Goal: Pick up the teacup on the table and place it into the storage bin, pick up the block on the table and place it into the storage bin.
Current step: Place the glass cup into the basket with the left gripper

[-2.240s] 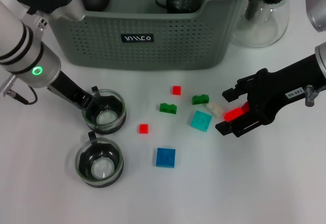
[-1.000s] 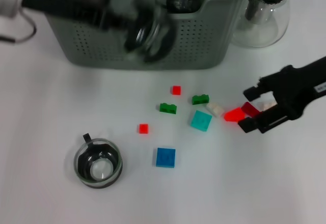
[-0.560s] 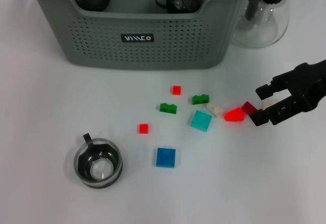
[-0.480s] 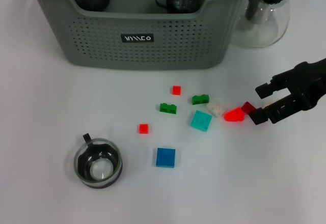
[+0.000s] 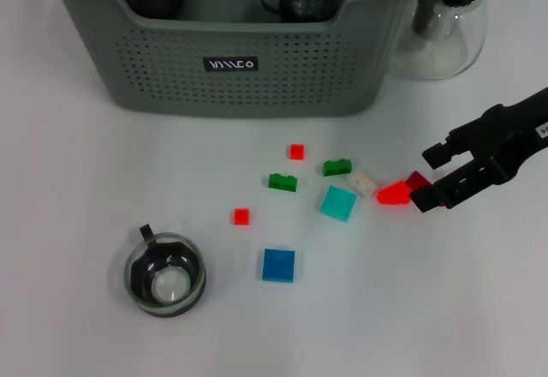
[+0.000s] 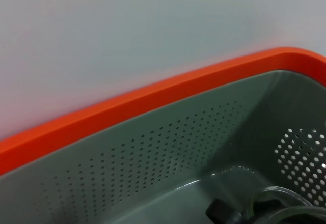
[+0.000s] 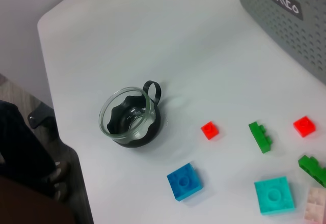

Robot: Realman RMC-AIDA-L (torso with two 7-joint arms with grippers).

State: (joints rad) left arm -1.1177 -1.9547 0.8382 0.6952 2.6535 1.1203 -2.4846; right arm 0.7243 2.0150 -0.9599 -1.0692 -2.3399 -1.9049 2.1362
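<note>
Right gripper (image 5: 425,180), black and reaching in from the right edge of the head view, sits low over the table (image 5: 77,180) with its fingers spread apart, grasping nothing. A red block (image 5: 394,194) lies on the table, well in front of the storage bin (image 5: 248,68) and just off the gripper's fingertips, with a dark red block (image 5: 417,179) touching the lower finger. So no block has gone into the bin yet.

Left gripper is out of the head view; its wrist camera looks down past an orange-tinted rim into the bin, so the arm is over the bin. One of the two teacups that stood in front of the bin is gone from the table. One teacup (image 5: 166,276) remains, well in front of the bin's left end.

Dark cups show inside the bin, cut off by the picture's top edge; which one just arrived is unclear. Whether the left gripper is clenched or released cannot be told.
</note>
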